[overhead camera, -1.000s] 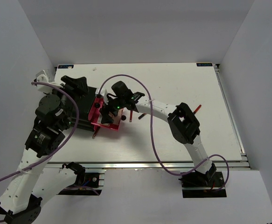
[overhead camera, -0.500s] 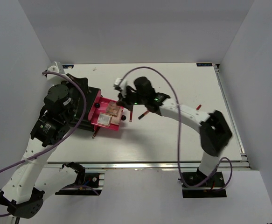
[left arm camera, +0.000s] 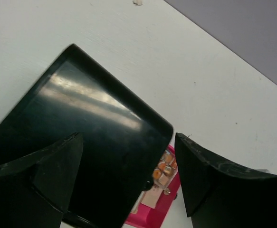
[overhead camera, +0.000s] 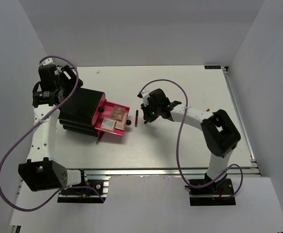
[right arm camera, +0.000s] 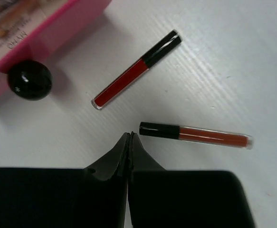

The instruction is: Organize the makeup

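Note:
The makeup shows as two red-and-black sticks in the right wrist view: one [right arm camera: 136, 71] lies slanted near the pink drawer [right arm camera: 38, 28], the other [right arm camera: 195, 134] lies just right of my fingertips. My right gripper [right arm camera: 129, 136] is shut and holds nothing. It hovers over the table right of the drawer [overhead camera: 121, 131]. Small palettes [overhead camera: 115, 115] lie inside the open drawer. My left gripper [left arm camera: 128, 175] is open and empty, high above the black box [left arm camera: 81, 137] at its far left side.
The black box [overhead camera: 80, 110] stands at the left of the table with its pink drawer pulled out to the right. The drawer's black knob [right arm camera: 29, 80] sits close to the slanted stick. Another stick [overhead camera: 98, 140] pokes out below the drawer.
My right gripper has left the drawer, moved right over the table and shut. My left arm has come lower, still above the far left side of the box.

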`<state>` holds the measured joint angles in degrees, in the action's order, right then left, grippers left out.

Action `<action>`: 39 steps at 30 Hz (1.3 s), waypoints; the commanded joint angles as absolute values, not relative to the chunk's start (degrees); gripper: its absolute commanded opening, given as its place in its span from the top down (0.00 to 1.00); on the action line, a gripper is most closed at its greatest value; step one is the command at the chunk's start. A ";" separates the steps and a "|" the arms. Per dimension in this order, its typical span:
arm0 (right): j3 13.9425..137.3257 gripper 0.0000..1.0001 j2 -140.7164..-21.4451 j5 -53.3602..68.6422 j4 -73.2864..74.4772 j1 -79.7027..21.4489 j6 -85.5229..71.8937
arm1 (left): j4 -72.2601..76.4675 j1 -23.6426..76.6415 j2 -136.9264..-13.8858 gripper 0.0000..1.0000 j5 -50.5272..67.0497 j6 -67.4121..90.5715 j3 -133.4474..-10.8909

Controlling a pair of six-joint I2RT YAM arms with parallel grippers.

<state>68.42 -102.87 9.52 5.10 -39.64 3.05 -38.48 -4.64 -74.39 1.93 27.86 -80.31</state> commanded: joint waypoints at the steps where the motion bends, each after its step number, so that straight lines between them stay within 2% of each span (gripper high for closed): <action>1: 75.56 1.00 -107.21 10.02 10.81 -41.31 -4.82 | -39.55 -8.16 -75.13 0.13 7.74 23.21 -84.20; 9: 86.74 1.00 -116.36 18.45 10.55 -43.24 -13.61 | -36.13 -9.67 -76.64 0.12 0.62 18.90 -76.56; 18: 94.83 1.00 -122.78 23.91 8.97 -43.33 -17.93 | -29.36 -9.84 -80.76 0.12 -14.22 16.00 -69.79; 29: 97.65 1.00 -124.63 25.57 8.26 -43.59 -19.51 | -25.31 -10.28 -84.63 0.12 -17.06 10.11 -71.63; 31: 98.08 1.00 -124.98 26.54 8.00 -43.59 -20.21 | -27.23 -11.25 -87.26 0.16 -11.99 9.93 -71.89; 35: 100.36 1.00 -125.94 28.12 7.12 -44.03 -22.23 | -28.30 -11.51 -90.34 0.42 -0.46 8.61 -70.75; 37: 102.29 1.00 -126.74 28.73 6.33 -44.73 -22.94 | -28.56 -11.51 -90.96 0.44 3.66 8.70 -69.79; 39: 103.88 1.00 -127.87 29.09 5.89 -45.35 -23.81 | -28.13 -11.51 -90.79 0.42 5.01 8.70 -68.82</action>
